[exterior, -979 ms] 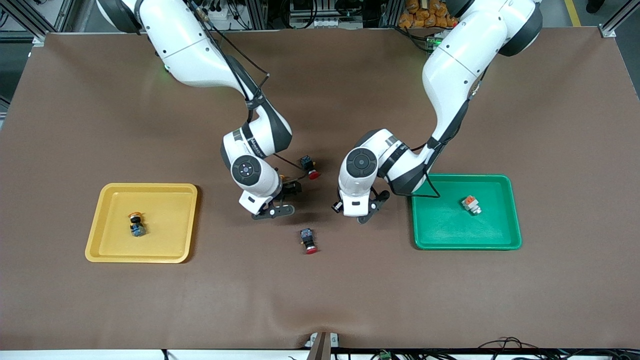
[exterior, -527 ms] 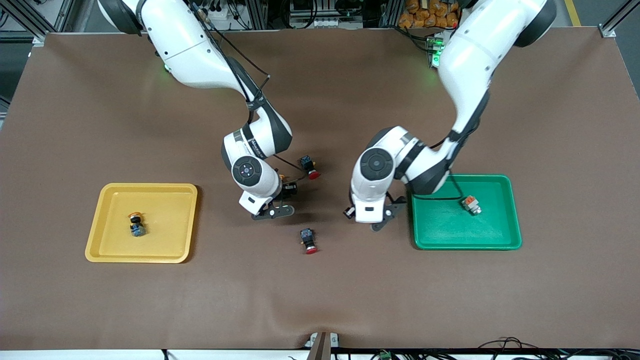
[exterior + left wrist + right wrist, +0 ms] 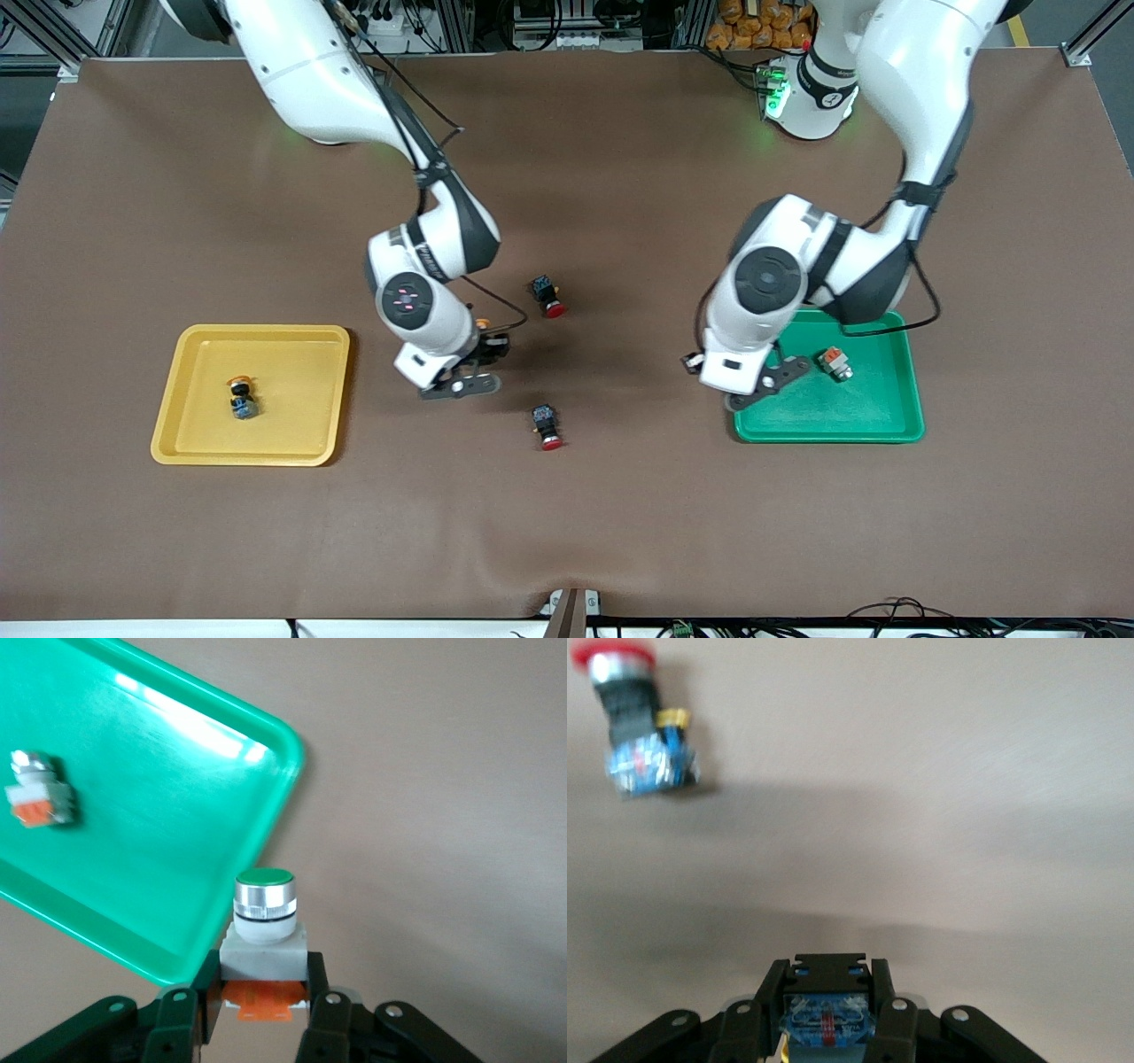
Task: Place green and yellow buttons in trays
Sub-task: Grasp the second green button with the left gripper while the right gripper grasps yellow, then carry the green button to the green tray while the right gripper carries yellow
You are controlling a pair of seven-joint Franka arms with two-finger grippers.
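Brown matting covers my whole table (image 3: 620, 532), with aluminium framing along the base edge. My left arm bends down so my left gripper (image 3: 262, 1010) hangs over the rim of the shallow green plastic tray (image 3: 877, 425), clamped on a white-grey green-tipped button (image 3: 263, 921); a second one (image 3: 834, 362) lies inside. My right gripper (image 3: 828, 1014) pinches a black-bodied switch (image 3: 828, 1003) above the mat between the yellow plastic tray (image 3: 204, 443), which holds one yellow-capped button (image 3: 241, 397), and two red-capped switches (image 3: 547, 295).

Brown table (image 3: 620, 532), yellow tray (image 3: 186, 390), green tray (image 3: 908, 390), seemingly two red-capped switches (image 3: 547, 425).
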